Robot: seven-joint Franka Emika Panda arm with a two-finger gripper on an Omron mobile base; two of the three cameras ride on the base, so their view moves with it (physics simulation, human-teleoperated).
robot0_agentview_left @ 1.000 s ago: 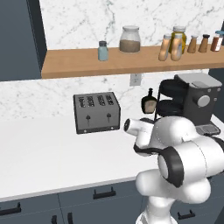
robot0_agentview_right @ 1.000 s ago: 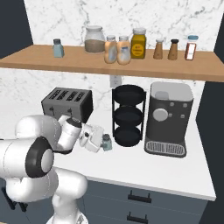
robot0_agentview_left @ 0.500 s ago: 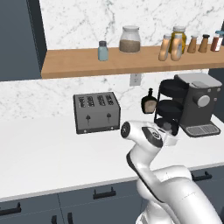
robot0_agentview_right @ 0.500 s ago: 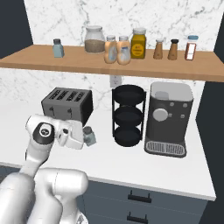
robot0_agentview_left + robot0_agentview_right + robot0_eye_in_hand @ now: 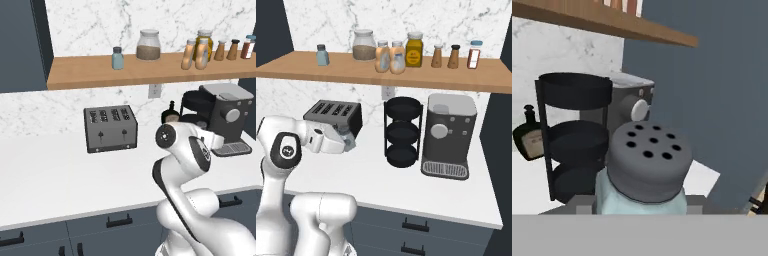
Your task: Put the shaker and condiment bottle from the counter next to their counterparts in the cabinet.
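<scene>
On the cabinet [image 5: 406, 75], glass jar [image 5: 363, 45] of brown grains (lidded), shaker [image 5: 321, 55] beside.

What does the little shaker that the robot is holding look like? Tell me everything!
The small pale blue-grey see-through shaker has a round dark grey cap dotted with little holes on top. Its body looks like clear glass or plastic. In the hand view it fills the middle, cap towards the camera, gripped low down by the robot's two-finger gripper. It is lifted off the white counter, in front of the dark toaster.
</scene>
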